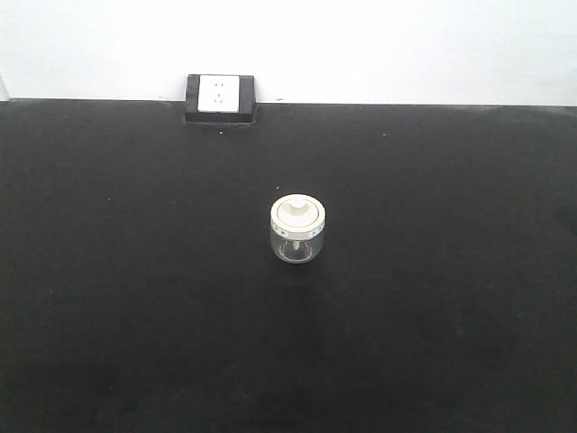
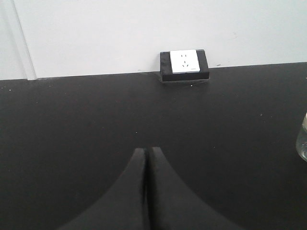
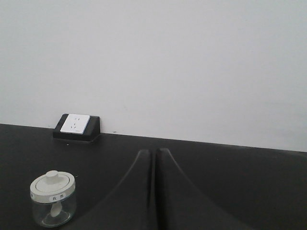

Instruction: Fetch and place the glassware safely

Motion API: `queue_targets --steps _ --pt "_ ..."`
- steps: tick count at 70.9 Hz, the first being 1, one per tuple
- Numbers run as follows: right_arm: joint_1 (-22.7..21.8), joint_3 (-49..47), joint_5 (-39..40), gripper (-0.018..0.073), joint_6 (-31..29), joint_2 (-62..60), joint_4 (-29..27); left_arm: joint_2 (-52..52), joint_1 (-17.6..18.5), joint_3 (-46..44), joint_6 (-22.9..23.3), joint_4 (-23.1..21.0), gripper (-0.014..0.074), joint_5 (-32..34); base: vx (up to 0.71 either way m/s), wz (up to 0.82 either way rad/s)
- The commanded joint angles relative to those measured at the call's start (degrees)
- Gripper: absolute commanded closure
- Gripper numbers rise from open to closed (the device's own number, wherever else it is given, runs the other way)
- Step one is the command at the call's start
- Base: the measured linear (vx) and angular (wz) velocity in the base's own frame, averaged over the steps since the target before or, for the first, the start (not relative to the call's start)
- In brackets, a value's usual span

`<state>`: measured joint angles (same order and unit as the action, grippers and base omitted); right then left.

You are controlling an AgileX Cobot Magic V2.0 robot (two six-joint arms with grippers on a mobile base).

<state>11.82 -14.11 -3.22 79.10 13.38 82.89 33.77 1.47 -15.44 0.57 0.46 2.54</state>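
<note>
A small squat clear glass jar (image 1: 298, 230) with a cream-white knobbed lid stands upright in the middle of the black table (image 1: 135, 271). It shows at the lower left of the right wrist view (image 3: 53, 199), with a small white spoon inside, and only as a sliver of glass at the right edge of the left wrist view (image 2: 302, 141). My left gripper (image 2: 147, 151) is shut and empty, to the left of the jar. My right gripper (image 3: 153, 151) is shut and empty, to the right of the jar. Neither gripper shows in the front view.
A white power socket in a black housing (image 1: 220, 97) sits at the table's back edge against the white wall; it also shows in the left wrist view (image 2: 184, 65) and the right wrist view (image 3: 76, 126).
</note>
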Motion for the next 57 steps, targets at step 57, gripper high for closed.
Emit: queue_targets --steps 57 --pt "-0.3 2.8 -0.1 0.0560 -0.6 -3.5 0.3 0.2 0.1 -1.7 0.5 -0.5 0.0603 4.1 0.00 0.00"
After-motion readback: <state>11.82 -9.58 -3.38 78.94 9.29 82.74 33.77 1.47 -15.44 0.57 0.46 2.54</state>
